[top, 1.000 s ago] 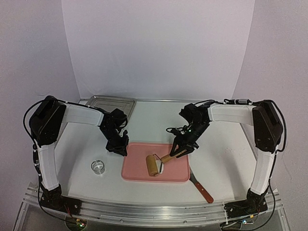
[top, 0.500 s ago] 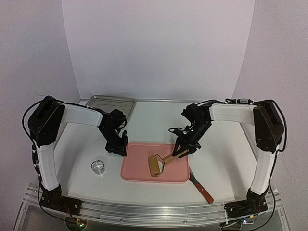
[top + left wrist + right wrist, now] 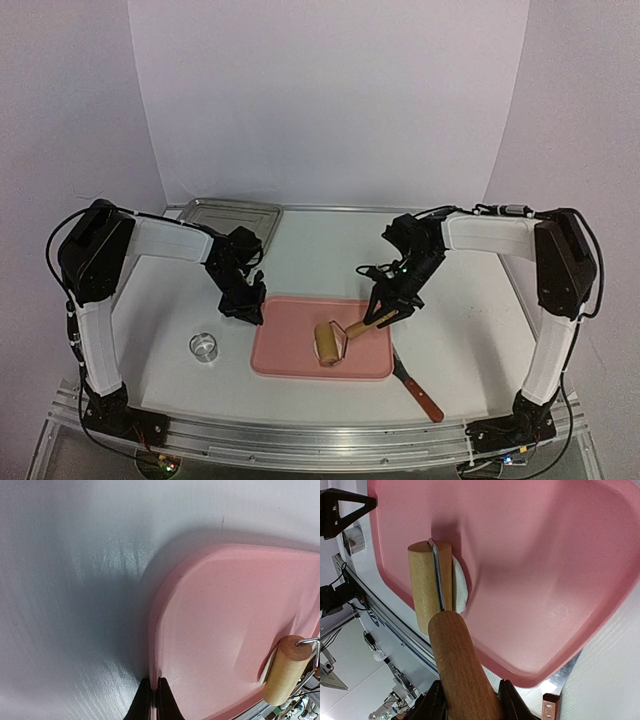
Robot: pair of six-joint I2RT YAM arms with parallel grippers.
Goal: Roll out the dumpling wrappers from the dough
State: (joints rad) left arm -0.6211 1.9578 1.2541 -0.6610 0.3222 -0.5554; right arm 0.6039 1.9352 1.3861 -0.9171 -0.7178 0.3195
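Holding the wooden roller (image 3: 328, 343) by its handle, the right gripper (image 3: 392, 308) is closed tight around it, above the pink tray (image 3: 285, 340). The right wrist view shows the flat white dough (image 3: 460, 587). It peeks out from under the roller's drum, on the tray. The left wrist view shows the left gripper (image 3: 151, 690) with its fingers pressed together, tips touching the tray's rim. From the top you can also see a small metal ring cutter (image 3: 204, 346) on the table, left of the tray.

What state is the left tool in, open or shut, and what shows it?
Shut: the left tool shows its fingers meeting with no gap between them, at the edge of the pink tray.
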